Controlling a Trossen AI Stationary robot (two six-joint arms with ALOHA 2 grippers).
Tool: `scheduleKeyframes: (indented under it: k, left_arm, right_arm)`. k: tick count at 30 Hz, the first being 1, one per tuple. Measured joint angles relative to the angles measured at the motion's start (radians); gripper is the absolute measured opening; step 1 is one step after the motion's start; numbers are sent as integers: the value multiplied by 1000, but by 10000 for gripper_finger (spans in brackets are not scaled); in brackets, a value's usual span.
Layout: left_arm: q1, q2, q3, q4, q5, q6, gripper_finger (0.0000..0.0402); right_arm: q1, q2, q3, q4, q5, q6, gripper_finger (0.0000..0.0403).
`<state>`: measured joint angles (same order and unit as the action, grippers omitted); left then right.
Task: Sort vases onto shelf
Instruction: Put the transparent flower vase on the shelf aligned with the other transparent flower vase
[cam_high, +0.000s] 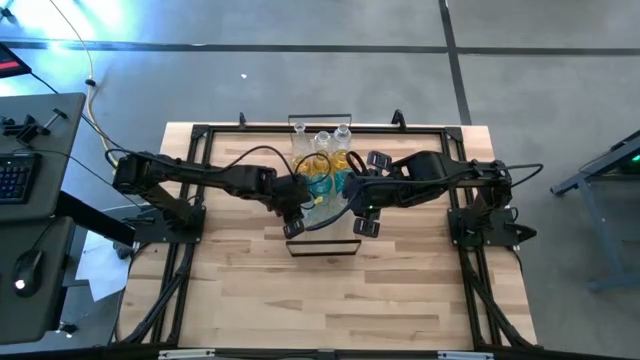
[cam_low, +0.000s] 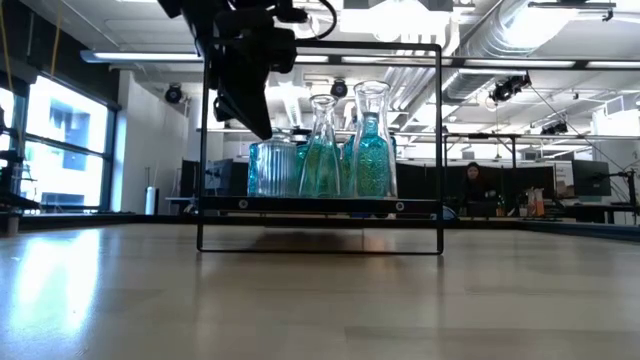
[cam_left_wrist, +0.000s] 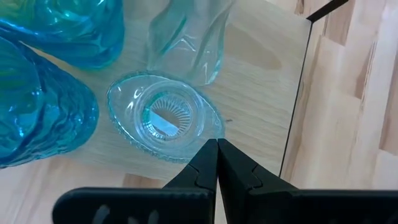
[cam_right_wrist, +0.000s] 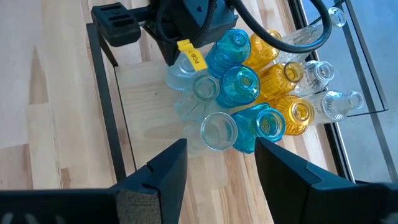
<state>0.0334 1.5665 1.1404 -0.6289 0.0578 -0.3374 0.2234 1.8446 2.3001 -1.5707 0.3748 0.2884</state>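
The vases (cam_right_wrist: 249, 93), textured glass in clear, amber and teal, stand clustered on the light-wood shelf (cam_high: 330, 243) mid-desk, so sorting looks nearly finished. The left tool (cam_left_wrist: 216, 163) hovers over a clear, ribbed one, fingers pressed together and empty. The right tool (cam_right_wrist: 217, 165) hangs partly open above the group's near edge (holding nothing). Next would be a careful, narrow approach to one neck.

Vases (cam_right_wrist: 239, 87) on shelf (cam_right_wrist: 140, 93): three teal-blue, three amber-yellow, six clear.
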Motion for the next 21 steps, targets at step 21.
scheduleKeyframes:
  k: [21]
  left_arm:
    - [-71, -133, 161, -86, -184, 8, 9]
  right_arm:
    - [11, -3, 0, 0, 88, 2, 170]
